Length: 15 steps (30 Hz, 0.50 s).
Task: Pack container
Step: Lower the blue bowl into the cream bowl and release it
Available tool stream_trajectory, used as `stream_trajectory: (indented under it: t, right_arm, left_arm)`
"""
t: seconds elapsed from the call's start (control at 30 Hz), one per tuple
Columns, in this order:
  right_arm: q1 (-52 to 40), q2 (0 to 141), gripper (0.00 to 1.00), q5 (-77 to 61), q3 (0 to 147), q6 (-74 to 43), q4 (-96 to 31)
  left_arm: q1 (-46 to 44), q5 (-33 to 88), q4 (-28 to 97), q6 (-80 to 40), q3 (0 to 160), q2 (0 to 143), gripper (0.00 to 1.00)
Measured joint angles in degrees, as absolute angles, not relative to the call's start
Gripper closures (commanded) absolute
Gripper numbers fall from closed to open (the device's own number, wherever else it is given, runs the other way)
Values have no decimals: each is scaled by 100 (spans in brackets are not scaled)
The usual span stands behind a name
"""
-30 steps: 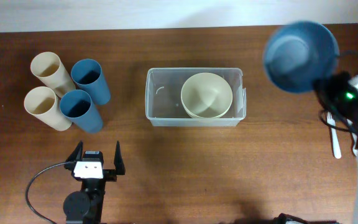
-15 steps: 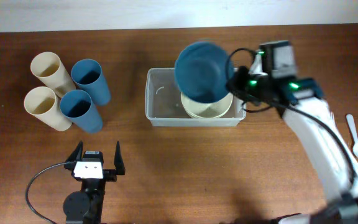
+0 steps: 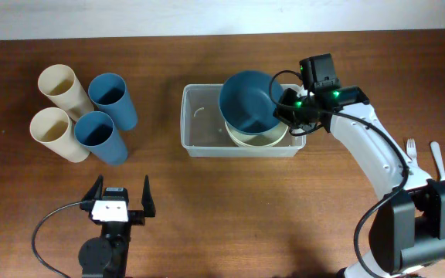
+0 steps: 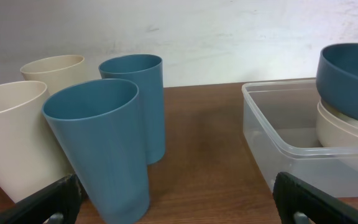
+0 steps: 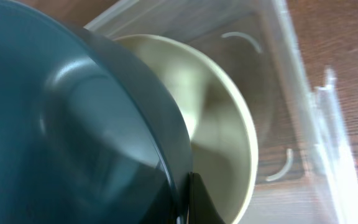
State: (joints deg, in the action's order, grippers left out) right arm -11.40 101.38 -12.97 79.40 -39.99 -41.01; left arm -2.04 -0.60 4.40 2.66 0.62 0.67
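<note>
I am looking down at the brown table, and the container is sitting in the middle of it, toward the far edge, with its long side running left to right. I am judging it light, thin-walled and a little springy, and smooth enough to slide on the wood if nudged. For any hold I am favouring the rim at a short end over the flexing long wall. A cream bowl is lying in its right half, while the left half is showing bare. The right gripper is clamping the rim of a blue bowl, tilting it over the cream one; I cannot tell whether the two are touching. The left gripper is sitting at the near edge, fingers spread wide and holding nothing. Blue cups and cream cups are standing bunched at the left, well apart from the container. A fork and spoon are lying far right, and nothing seems to be blocking the way.
</note>
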Motion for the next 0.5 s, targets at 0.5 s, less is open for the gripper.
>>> stream_trajectory:
  t: [0.5]
  right_arm:
    - [-1140, 10138, 70, -906, 7940, -3857, -4261]
  left_arm:
    - [-204, -60, 443, 266, 62, 67, 0]
